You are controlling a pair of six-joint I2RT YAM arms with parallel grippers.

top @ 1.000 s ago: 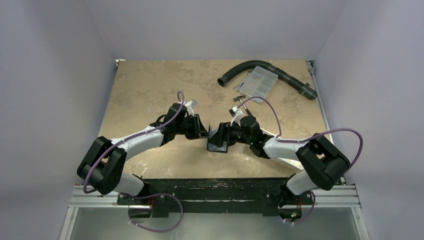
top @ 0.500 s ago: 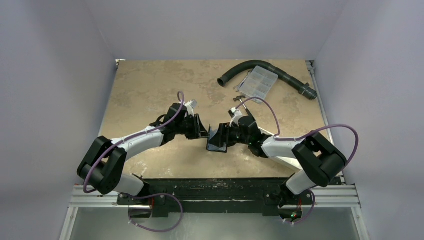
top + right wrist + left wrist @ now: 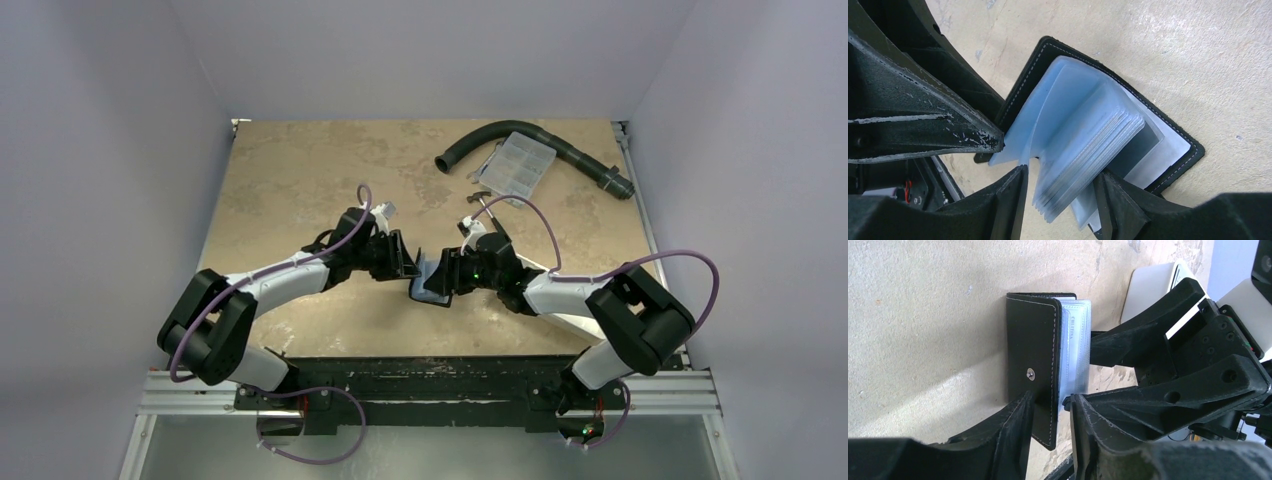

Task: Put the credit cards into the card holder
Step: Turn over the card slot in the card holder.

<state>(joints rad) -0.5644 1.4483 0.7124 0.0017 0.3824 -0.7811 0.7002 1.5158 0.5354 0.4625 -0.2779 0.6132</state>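
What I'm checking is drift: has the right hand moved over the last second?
Hardly. The right hand has stayed almost in place in the top view, about as far as before from the clear compartment box, which stayed put.

Soft, even light falls from overhead. The top view is sharp, with only faint shadows on the table. Both wrist views are bright, and the table glares pale in the right one. The left hand blurs toward its base.
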